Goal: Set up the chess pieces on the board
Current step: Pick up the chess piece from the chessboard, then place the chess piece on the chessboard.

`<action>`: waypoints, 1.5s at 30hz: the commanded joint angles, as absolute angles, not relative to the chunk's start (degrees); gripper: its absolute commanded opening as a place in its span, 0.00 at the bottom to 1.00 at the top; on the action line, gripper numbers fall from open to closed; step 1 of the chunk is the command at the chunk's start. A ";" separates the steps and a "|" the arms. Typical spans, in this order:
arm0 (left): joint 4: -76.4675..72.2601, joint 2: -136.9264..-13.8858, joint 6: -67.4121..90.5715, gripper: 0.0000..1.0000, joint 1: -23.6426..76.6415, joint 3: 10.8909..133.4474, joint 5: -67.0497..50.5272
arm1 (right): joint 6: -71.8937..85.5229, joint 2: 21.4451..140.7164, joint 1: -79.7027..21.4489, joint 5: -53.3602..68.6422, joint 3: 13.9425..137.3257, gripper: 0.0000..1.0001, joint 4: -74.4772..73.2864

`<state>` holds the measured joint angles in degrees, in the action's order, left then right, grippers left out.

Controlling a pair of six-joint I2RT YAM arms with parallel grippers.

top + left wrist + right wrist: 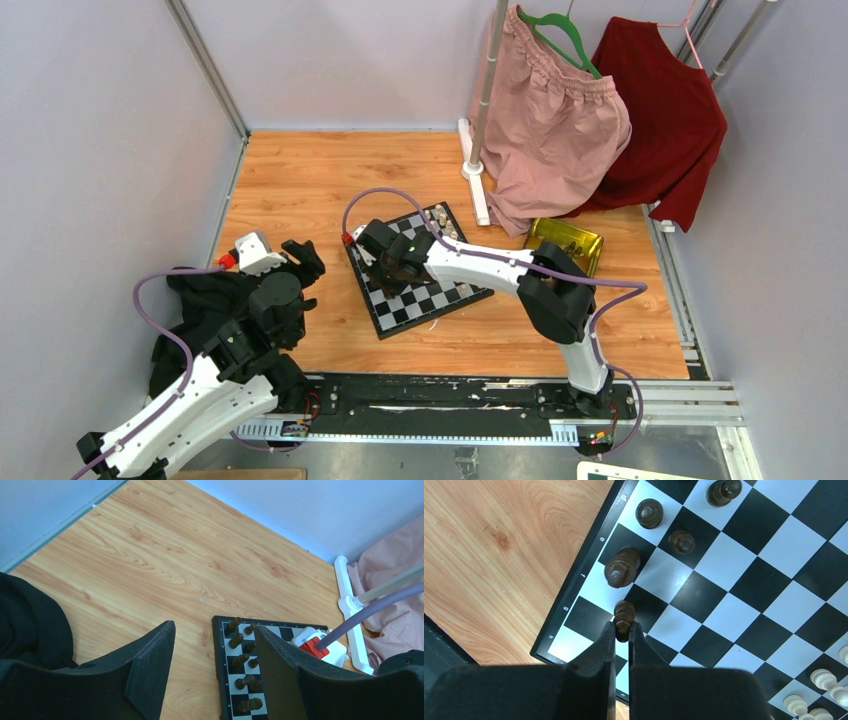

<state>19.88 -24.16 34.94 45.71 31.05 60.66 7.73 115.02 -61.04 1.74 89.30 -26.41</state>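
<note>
Pinching a chess piece (624, 614) at the board (744, 595) edge, the right gripper (622, 628) is closed. The left gripper (214, 630) is held wide.

Right end effector (622, 628) low and pinched nearly shut; left end effector (212, 630) aloft, half spread, well apart.

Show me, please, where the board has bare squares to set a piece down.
The board is bare across its middle squares, between the dark chess pieces along the lettered edge and the cream pieces opposite. That edge is crowded, where the right gripper pinches a dark piece.
</note>
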 commanded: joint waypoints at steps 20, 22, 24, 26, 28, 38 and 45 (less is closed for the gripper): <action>19.12 -23.55 35.46 0.65 45.79 30.41 63.37 | 7.36 117.61 -63.85 1.67 95.70 0.00 -29.31; 19.08 -23.49 35.43 0.65 45.79 30.39 63.37 | 7.35 117.96 -63.88 1.67 95.94 0.00 -29.44; 19.09 -23.40 35.47 0.65 45.79 30.33 63.36 | 7.37 118.39 -64.06 1.67 96.26 0.00 -29.57; 19.16 -23.38 35.44 0.65 45.79 30.32 63.35 | 7.36 118.75 -64.15 1.51 96.49 0.00 -29.70; 19.17 -23.21 35.42 0.65 45.79 30.21 63.37 | 7.34 119.06 -64.32 1.35 96.59 0.00 -29.77; 19.28 -22.66 35.46 0.65 45.79 29.88 63.46 | 6.95 119.48 -64.69 0.49 96.60 0.14 -29.88; 19.34 -22.63 35.66 0.65 45.79 29.88 63.43 | 6.59 118.89 -64.77 0.21 96.32 0.34 -29.91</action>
